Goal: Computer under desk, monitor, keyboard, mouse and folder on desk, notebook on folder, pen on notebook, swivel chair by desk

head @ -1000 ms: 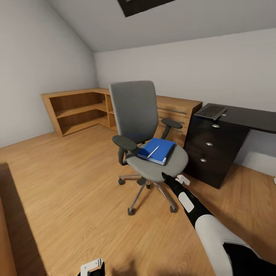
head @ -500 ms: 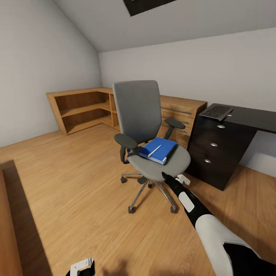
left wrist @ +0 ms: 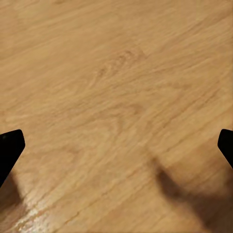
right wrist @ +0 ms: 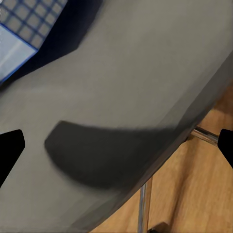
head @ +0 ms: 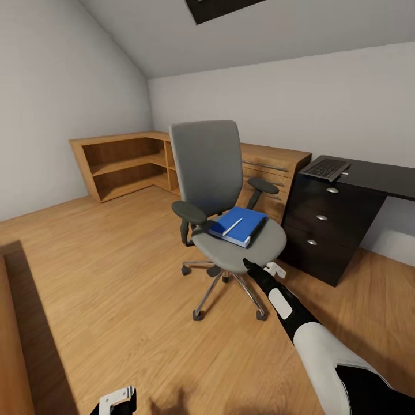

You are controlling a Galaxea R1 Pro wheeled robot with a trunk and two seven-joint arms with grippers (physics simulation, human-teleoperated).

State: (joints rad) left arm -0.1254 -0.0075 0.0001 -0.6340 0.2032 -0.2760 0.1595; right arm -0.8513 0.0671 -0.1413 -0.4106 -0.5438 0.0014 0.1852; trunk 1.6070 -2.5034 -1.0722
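Reaching toward chair (head: pixel 230 230) at frame centre, right gripper (head: pixel 253 270) at seat edge, jaws spread and empty; left gripper (head: pixel 115 400) low, jaws spread over floor. Folder (head: pixel 239 226) with pen (head: pixel 231 227) on seat; nudging the seat risks rolling chair away.

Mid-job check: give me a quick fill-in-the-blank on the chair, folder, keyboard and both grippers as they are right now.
1. The blue folder lies on the seat of the ____.
2. The thin white pen rests on top of the ____.
3. The keyboard sits on the black ____, above the drawers.
4. The right gripper hovers at the seat's front edge with its fingers ____; the left gripper hangs over bare floor.

Missing words: swivel chair; folder; desk; open
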